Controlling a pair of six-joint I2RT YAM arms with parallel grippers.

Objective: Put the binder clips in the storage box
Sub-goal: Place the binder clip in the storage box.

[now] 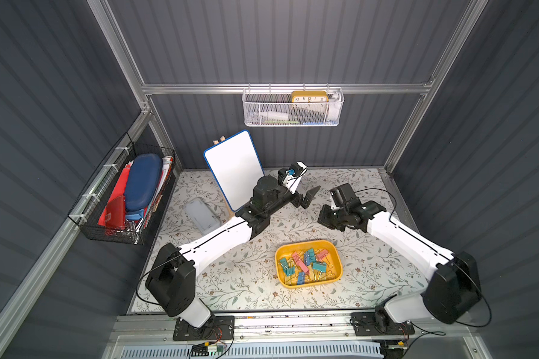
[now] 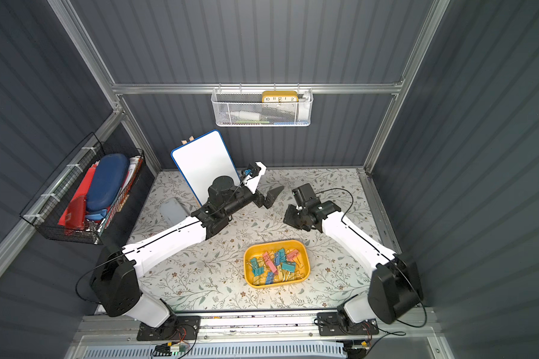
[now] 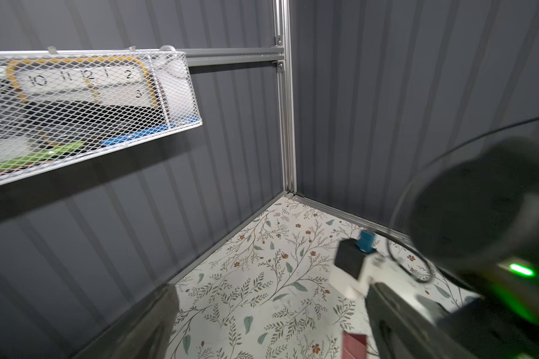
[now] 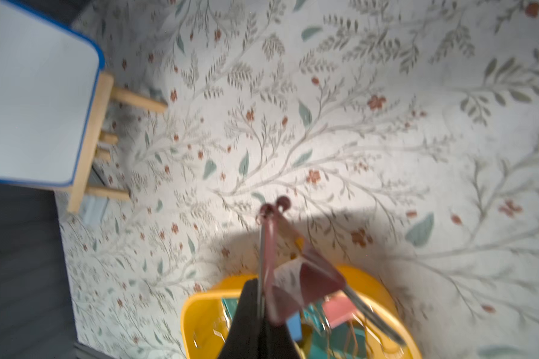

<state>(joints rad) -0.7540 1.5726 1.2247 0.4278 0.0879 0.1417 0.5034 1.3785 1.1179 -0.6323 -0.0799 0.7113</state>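
Note:
The yellow storage box (image 1: 305, 244) (image 2: 274, 243) sits on the floral table near the front, and several teal, blue, pink and yellow binder clips (image 1: 305, 264) (image 2: 274, 264) lie in it. My right gripper (image 1: 325, 217) (image 2: 291, 217) hovers behind the box, pointing down. In the right wrist view it (image 4: 257, 284) is shut on the wire handle of a pink binder clip (image 4: 305, 279), which hangs over the box's far rim (image 4: 199, 304). My left gripper (image 1: 307, 197) (image 2: 269, 197) (image 3: 271, 335) stands open and empty just left of the right one.
A whiteboard on a wooden easel (image 1: 234, 167) (image 4: 35, 102) stands at the back left, with a translucent grey lidded box (image 1: 201, 214) in front of it. A black wire basket (image 1: 122, 199) hangs on the left wall. A white mesh basket (image 1: 293, 107) (image 3: 84, 118) hangs on the back wall.

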